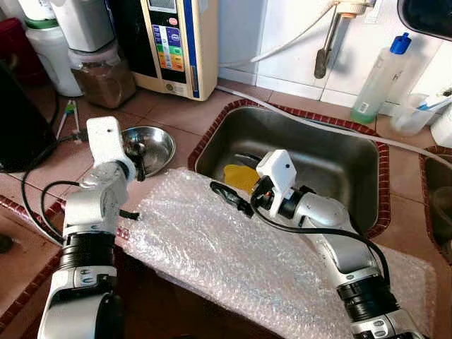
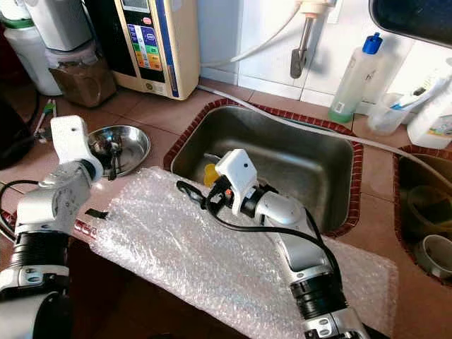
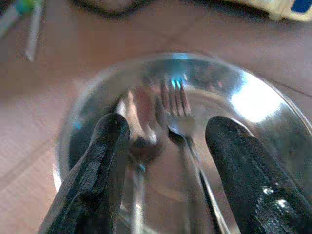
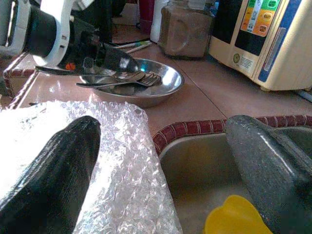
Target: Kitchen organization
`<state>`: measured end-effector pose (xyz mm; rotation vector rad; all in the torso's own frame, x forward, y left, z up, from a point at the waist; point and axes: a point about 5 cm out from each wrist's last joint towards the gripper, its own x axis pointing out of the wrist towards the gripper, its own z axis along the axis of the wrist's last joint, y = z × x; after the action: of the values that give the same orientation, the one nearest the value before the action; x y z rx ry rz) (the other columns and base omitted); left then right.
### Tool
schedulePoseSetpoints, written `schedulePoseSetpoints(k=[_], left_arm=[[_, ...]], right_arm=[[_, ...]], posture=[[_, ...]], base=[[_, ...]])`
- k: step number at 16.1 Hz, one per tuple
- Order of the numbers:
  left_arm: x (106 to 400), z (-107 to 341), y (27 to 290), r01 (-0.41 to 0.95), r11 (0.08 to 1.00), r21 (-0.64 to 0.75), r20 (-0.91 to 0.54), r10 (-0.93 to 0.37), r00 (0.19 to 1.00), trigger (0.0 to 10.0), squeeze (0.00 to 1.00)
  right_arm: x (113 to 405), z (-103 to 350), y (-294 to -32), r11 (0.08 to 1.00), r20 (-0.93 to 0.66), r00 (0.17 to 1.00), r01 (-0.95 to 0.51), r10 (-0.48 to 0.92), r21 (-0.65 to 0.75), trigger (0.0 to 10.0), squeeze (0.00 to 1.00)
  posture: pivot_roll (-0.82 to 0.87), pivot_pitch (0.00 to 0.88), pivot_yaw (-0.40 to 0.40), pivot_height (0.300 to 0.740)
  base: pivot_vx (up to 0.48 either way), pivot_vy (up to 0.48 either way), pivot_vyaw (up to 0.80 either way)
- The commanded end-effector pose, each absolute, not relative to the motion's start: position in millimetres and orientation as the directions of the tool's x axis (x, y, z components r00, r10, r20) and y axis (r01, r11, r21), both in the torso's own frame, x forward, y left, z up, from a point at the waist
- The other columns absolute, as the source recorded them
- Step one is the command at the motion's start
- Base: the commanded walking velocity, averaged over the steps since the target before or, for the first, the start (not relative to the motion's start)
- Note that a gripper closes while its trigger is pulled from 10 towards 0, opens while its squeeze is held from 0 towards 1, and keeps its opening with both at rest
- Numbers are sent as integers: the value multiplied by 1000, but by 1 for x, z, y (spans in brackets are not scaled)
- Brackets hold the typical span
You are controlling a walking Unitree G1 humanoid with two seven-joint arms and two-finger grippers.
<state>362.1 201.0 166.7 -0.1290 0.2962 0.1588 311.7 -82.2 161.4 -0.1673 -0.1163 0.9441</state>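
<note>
Two utensils, a fork (image 3: pixel 181 114) and a spoon (image 3: pixel 139 129), lie in the steel bowl (image 1: pixel 161 150) beside the sink's (image 1: pixel 353 159) left rim. The left gripper (image 3: pixel 168 161) hangs over them with fingers spread, probably to pick one. The right gripper (image 1: pixel 227 196), also spread and empty, rests at the bubble wrap's (image 1: pixel 233 261) far edge.

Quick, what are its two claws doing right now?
Left gripper: open over the fork in the steel bowl.
Right gripper: open, empty, at the sink's edge.

Both eye views look down from the head over the worktop (image 1: pixel 212 106). The left wrist camera sits close above the steel bowl (image 3: pixel 263 107), beyond its fingers. The right wrist camera looks low across, sharing that bowl.
</note>
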Motion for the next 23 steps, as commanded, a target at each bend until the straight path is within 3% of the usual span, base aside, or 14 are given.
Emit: schedulePoseSetpoints(k=[1,11,12,13,14,15,16,21,22,23], left_arm=[[364,168,200,-177,975,-131,-317,128,940,10000,0],[372,164,182,-126,984,-124,-351,75,933,10000,0],[371,161,187,-146,981,-126,-364,91,927,4353,0],[370,158,189,-157,980,-126,-376,99,921,3137,0],[369,155,191,-162,978,-131,-386,101,917,3373,0],[369,155,192,-161,980,-115,-384,106,917,4588,0],[369,154,193,-162,980,-114,-386,106,916,10000,0],[369,148,192,-163,977,-136,-415,93,905,10000,0],[368,145,191,-159,977,-143,-425,84,901,8980,0],[368,144,190,-158,977,-145,-428,82,900,8980,0]], right_arm=[[312,160,-81,571,21,579,-796,815,-200,10000,0],[310,160,-80,563,14,572,-801,820,-205,10000,0],[310,160,-80,562,13,572,-801,820,-205,10000,0],[310,159,-81,562,12,572,-801,820,-205,10000,0],[310,159,-81,563,11,574,-801,819,-204,10000,0],[310,159,-81,564,10,574,-800,819,-204,10000,0],[310,159,-82,564,9,575,-800,818,-203,10000,0],[311,159,-81,563,8,574,-800,819,-209,10000,0],[310,160,-81,561,10,571,-801,821,-209,10000,0],[310,160,-81,559,11,570,-802,822,-208,10000,0]], posture=[[44,59,46,740],[33,61,44,740],[33,62,45,740],[35,63,47,740],[36,64,48,740],[36,64,48,740],[36,64,48,740],[33,60,50,740],[33,60,50,740],[33,60,50,740]], base=[[0,0,0],[0,0,0],[0,0,0],[0,0,0],[0,0,0],[0,0,0],[0,0,0],[0,0,0],[0,0,0],[0,0,0]])
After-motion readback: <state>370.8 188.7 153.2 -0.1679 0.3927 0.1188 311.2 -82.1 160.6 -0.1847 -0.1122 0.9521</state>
